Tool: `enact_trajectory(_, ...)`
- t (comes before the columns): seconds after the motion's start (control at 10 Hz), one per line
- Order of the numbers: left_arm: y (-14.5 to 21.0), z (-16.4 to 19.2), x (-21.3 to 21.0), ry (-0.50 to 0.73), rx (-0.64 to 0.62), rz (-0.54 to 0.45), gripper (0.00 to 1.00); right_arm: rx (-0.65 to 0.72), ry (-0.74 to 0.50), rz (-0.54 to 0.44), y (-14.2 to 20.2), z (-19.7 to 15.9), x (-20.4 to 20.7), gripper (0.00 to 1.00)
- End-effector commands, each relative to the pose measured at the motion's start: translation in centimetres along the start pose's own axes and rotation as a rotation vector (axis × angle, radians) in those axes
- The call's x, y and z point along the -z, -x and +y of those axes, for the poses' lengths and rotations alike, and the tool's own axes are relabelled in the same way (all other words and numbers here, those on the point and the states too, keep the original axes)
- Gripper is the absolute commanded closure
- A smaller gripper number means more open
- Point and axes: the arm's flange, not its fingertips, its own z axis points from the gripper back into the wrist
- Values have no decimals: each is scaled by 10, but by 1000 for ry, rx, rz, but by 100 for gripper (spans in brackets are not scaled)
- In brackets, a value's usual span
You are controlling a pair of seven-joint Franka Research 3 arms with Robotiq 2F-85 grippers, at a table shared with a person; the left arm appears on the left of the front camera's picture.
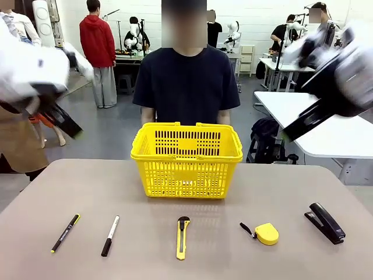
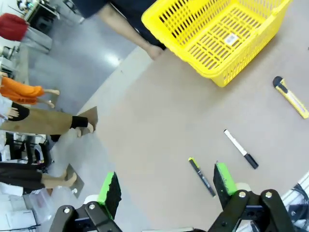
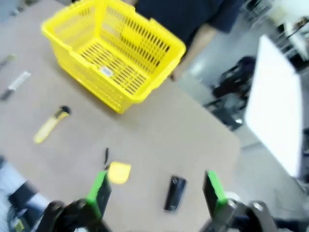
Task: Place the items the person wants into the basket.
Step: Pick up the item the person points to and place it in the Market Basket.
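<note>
Basket [image 1: 186, 175] stands on the table [image 1: 58, 192] before the person [image 1: 186, 84]; left gripper [image 2: 166, 181] and right gripper [image 3: 155, 186] hover, jaws wide apart.

A round yellow tape measure [image 1: 267, 233] lies on the beige table [image 1: 70, 186], toward its near right part, with its black strap trailing left. Farther right on the table, near its right edge, a black stapler [image 1: 325, 223] lies apart from the tape measure. Beyond the table's far right corner stands a white table [image 1: 326, 131] with a dark bag [image 1: 267, 140] beside it. Beyond the table's far left, a figure in a red hoodie [image 1: 97, 41] stands facing away.
</note>
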Motion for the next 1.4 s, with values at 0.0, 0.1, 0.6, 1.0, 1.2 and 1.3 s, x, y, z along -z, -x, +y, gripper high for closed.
enact_trajectory(0.0, -23, 22, -21, 19, 8, 0, 0, 11, 30, 71, -34, -6, -34, 0)
enact_trajectory(0.1, -30, 32, -34, 22, 4, -13, 0, 31, 41, 106, -42, -9, -35, 0)
enact_trajectory(0.6, -27, 36, -52, -3, -12, -28, 0, 15, 18, 68, -30, -10, -60, 0)
enact_trajectory(1.0, 1, 121, -36, 522, 91, -179, 0, 90, -508, -27, 2, -101, -62, 0)
enact_trajectory(1.2, 59, 185, -14, 743, 57, -303, 0, 170, -787, -201, 75, -188, -59, 0)
enact_trajectory(1.3, 90, 213, -5, 733, -41, -307, 0, 231, -791, -238, 111, -215, -55, 0)
